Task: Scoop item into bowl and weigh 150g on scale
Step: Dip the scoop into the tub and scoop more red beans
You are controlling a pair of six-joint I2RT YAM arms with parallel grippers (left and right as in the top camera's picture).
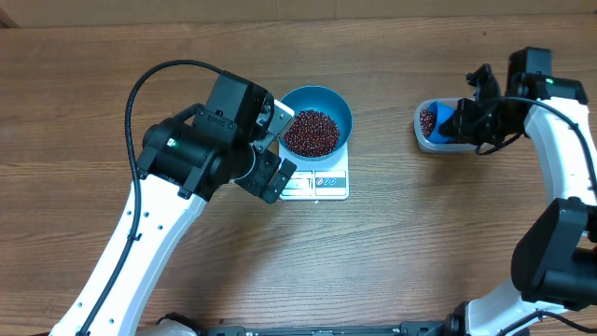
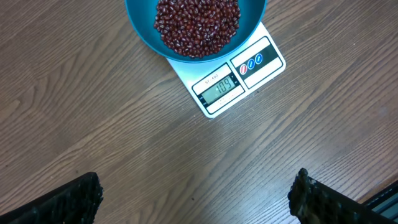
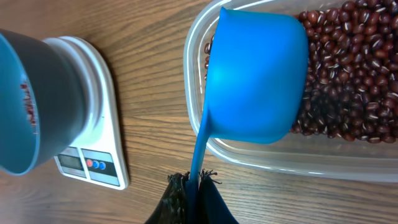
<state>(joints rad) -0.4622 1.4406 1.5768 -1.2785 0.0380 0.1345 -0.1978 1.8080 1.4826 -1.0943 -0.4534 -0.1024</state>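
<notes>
Blue bowl (image 1: pixel 342 110) sits on the white scale (image 1: pixel 322 184) mid-surface, part filled with red-brown beans (image 1: pixel 311 133); its display (image 2: pixel 219 87) seems short of target. Your right pincer (image 3: pixel 193 183) clamps the blue scoop (image 3: pixel 258 81) by its handle over the clear tub (image 3: pixel 261 155) at right. Your left pincer (image 2: pixel 196 199) gapes wide, empty. Next, dip for more beans.

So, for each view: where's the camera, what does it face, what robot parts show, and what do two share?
Overhead: above table, looking down; left and right arms show.
Left wrist: looks down at bowl on scale; open fingers at bottom.
Right wrist: faces scoop and tub; fingers shut on its handle.
Shared: both wrists see scale.
</notes>
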